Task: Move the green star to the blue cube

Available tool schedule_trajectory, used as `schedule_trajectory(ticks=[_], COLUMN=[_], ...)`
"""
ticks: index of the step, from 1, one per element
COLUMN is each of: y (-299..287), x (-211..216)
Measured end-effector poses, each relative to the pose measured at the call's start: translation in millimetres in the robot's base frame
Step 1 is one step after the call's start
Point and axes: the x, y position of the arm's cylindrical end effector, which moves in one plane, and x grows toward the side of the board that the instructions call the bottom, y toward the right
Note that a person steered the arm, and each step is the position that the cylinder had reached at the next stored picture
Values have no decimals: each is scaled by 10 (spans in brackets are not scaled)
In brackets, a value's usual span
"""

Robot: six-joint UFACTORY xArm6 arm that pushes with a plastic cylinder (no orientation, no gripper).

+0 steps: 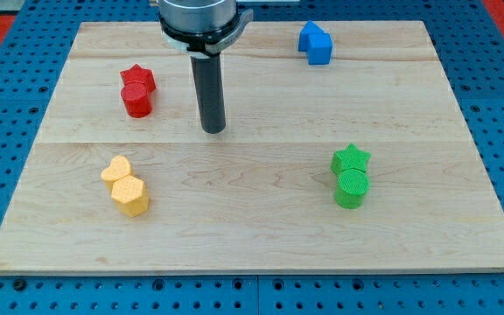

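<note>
The green star (351,158) lies at the view's right, touching a green cylinder (352,188) just below it. The blue cube (319,49) sits near the view's top right, joined to another blue block (307,35). My tip (213,129) rests on the board left of centre. It is far to the left of the green star and below-left of the blue cube, touching no block.
A red star (137,78) and a red cylinder (136,101) sit at the upper left. A yellow heart (116,169) and a yellow hexagon (130,195) sit at the lower left. The wooden board (252,236) lies on a blue pegboard table.
</note>
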Motion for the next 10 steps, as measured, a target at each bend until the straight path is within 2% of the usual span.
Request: schedule_trajectory(ticks=[3,4,5,8,9,10], y=[-28,59,214,971,1440,1658], x=[44,162,565,968,996,1005])
